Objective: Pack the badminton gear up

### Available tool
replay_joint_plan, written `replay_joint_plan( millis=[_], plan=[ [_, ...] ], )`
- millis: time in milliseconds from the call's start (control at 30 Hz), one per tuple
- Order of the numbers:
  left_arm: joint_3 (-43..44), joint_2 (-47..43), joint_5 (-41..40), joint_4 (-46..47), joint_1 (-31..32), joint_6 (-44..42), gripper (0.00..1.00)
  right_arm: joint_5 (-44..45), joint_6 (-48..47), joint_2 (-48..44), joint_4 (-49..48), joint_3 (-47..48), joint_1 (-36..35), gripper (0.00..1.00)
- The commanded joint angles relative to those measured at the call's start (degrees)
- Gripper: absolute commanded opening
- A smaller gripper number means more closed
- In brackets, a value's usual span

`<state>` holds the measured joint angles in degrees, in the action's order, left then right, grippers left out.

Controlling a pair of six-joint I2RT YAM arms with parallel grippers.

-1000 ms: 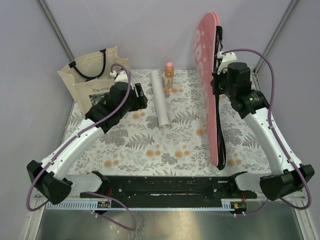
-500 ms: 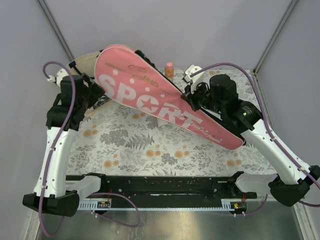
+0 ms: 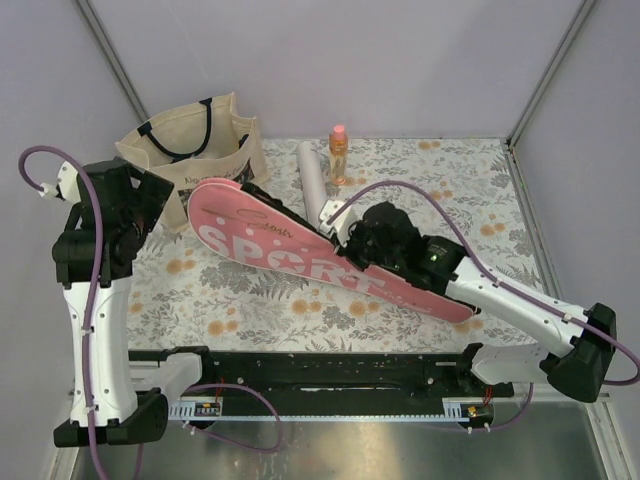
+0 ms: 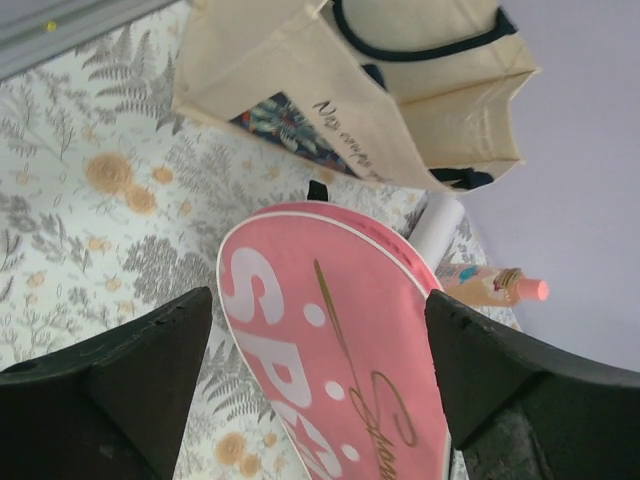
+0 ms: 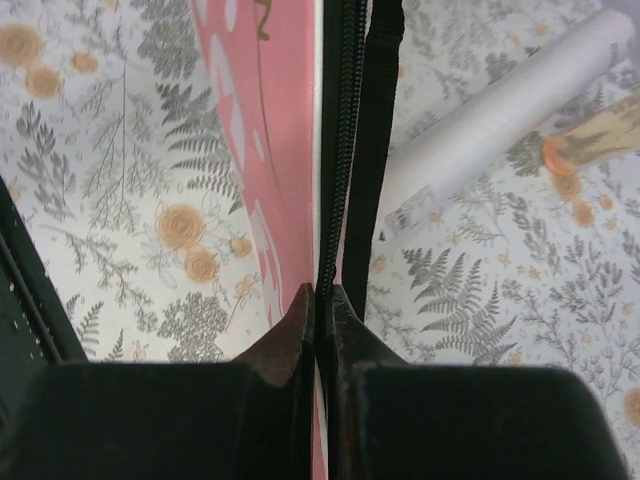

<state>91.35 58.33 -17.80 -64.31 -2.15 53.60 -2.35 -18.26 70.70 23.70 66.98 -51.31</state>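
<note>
Step in hand, prob.: laying out the soft pink racket-shaped fabric cover lettered SPORT [image 3: 290, 245] for loading. R gripper [image 5: 322, 295] is clamped on its black zip edge, and the cover runs fwd from the pads. L gripper [image 4: 318, 300] hangs above the cover's rounded head, jaws wide apart, holding nothing. Next likely needs L to pinch the free lip. The smooth rigid white tube [image 5: 500, 120] lies ahead of R, off to one side.

Cover [image 3: 270, 240]: pink, lettered "SPORT", slanting across the middle of the table [image 3: 450, 175].
Right gripper [image 3: 348, 228]: at the cover's far edge.
Tube [image 3: 312, 170]: white, behind the cover, beside the bottle [image 3: 339, 155].
Bag [image 3: 190, 150]: far left corner.
</note>
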Motion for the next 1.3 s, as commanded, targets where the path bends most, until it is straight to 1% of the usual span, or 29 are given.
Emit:
replay_joint_plan(
  millis=[0,167,300,367,467,567,633,733,867,933,1000,1067,1167,1267],
  plan=[
    [-1.52,0.74,2.15,-6.26,-0.66,5.02,0.91,5.68,-2.57,-1.71,-11.93,-2.55,-5.46,0.0],
    [-11.44,-1.37,4.88,-4.68,-1.01,5.72,0.93,11.13,-2.57,-1.18,-13.86,-8.17,-10.56,0.0],
    [-17.6,-2.25,9.1,-2.66,-2.15,6.07,0.93,10.09,-0.72,-2.22,-15.09,-12.13,-12.93,0.0],
    [-19.27,-2.43,10.24,-1.44,-2.68,5.9,0.92,8.51,-1.77,-3.89,-18.33,-15.11,-14.25,0.0],
    [-20.42,-2.78,11.64,-0.02,-2.77,5.98,0.92,8.76,-4.32,-4.17,-22.9,-18.73,-14.78,0.0],
    [-20.95,-2.16,11.92,-1.07,-2.77,6.68,0.91,12.44,-8.09,-3.11,-23.09,-18.2,-14.7,0.0],
    [-21.65,-1.99,10.95,-0.55,-2.86,6.78,0.9,13.07,-10.99,-3.2,-27.73,-18.81,-14.78,0.0],
    [-22.09,-1.11,10.42,1.38,-3.21,7.22,0.9,12.46,-15.47,-2.06,-30.82,-17.77,-14.78,0.0],
    [-19.29,2.31,12.35,2.53,-5.14,6.95,0.88,14.74,-21.98,0.84,-32.58,-13.99,-14.7,0.0],
    [-16.22,4.16,12.27,1.04,-6.02,6.6,0.88,14.04,-22.78,0.94,-32.93,-12.93,-14.7,0.0],
    [-13.75,4.87,11.65,-0.02,-6.11,5.64,0.88,13.34,-22.79,0.41,-33.37,-13.62,-14.7,0.0],
    [-14.53,4.17,11.74,-0.28,-6.2,4.85,0.88,13.25,-21.65,-0.9,-33.28,-15.38,-14.78,0.0],
    [-19.35,1.36,12.7,-1.25,-6.28,4.32,0.88,11.41,-16.92,-3.63,-32.93,-20.29,-15.05,0.0],
    [-25.16,-2.67,15.95,-1.16,-6.2,3.61,0.84,8.25,-10.41,-5.3,-30.05,-23.64,-15.05,0.0]
  ],
)
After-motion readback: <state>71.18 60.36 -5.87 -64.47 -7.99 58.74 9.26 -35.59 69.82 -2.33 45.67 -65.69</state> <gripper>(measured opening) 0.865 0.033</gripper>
